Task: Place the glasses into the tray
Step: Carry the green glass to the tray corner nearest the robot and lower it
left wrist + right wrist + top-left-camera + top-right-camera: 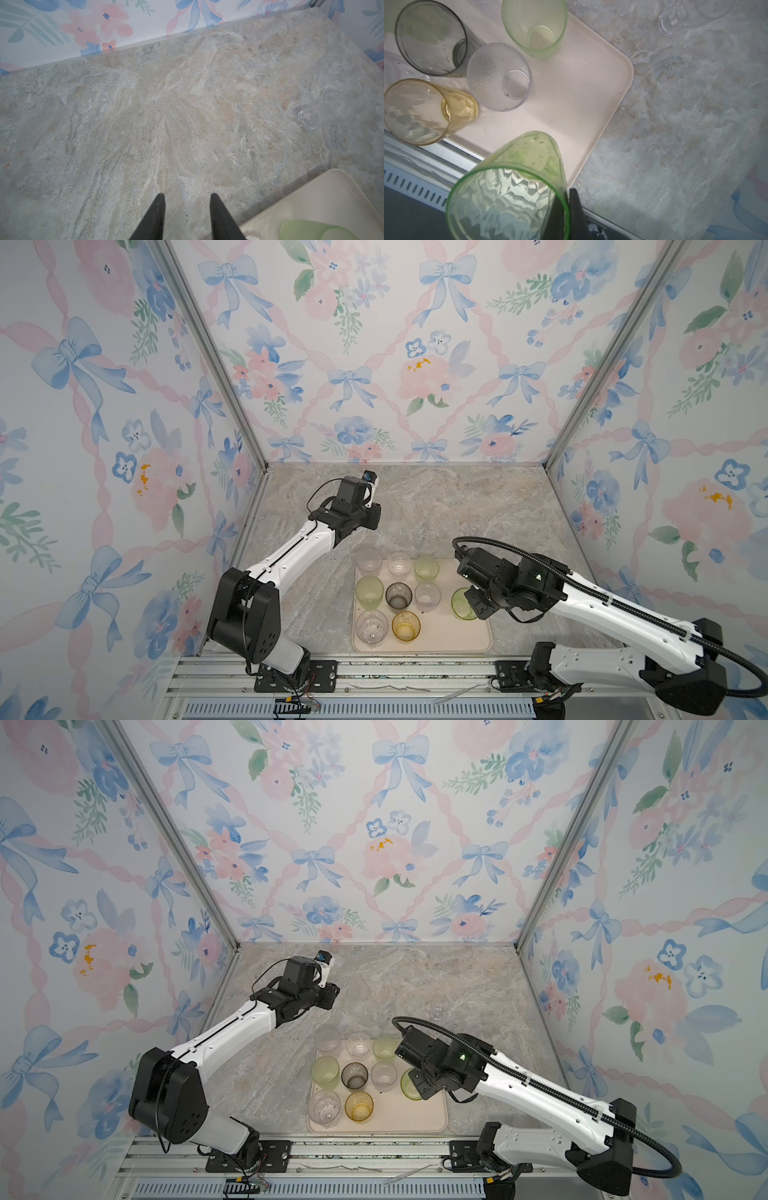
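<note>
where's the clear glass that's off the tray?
In both top views, the clear glass sits on the marble tabletop beyond the cream tray, right of centre.

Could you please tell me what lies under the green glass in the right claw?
Bare tray floor lies under the green glass, which the right claw pinches by its rim. Its base is lifted clear of the tray.
</note>
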Robot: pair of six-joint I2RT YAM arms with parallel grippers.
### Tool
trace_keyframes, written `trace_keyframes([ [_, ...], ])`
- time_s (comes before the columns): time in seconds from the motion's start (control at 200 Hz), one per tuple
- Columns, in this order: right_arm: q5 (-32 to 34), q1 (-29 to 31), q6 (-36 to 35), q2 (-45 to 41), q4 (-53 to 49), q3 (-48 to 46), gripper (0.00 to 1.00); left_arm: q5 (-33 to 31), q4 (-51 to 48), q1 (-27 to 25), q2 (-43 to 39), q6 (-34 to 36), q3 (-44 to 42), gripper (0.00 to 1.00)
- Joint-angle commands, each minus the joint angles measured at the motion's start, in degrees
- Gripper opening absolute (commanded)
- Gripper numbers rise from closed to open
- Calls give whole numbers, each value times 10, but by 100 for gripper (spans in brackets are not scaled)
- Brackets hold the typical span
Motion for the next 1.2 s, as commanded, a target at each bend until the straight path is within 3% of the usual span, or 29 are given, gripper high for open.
trace_keyframes([
  [0.0,-30,29,61,-11,48,-34,0,-6,0,-3,-14,-6,-4,39],
  [0.37,-79,55,73,59,151,-78,0,0,0,-4,-8,-3,0,39],
  [1.191,-93,36,36,161,190,-81,0,-3,-1,-1,-16,7,-14,40],
])
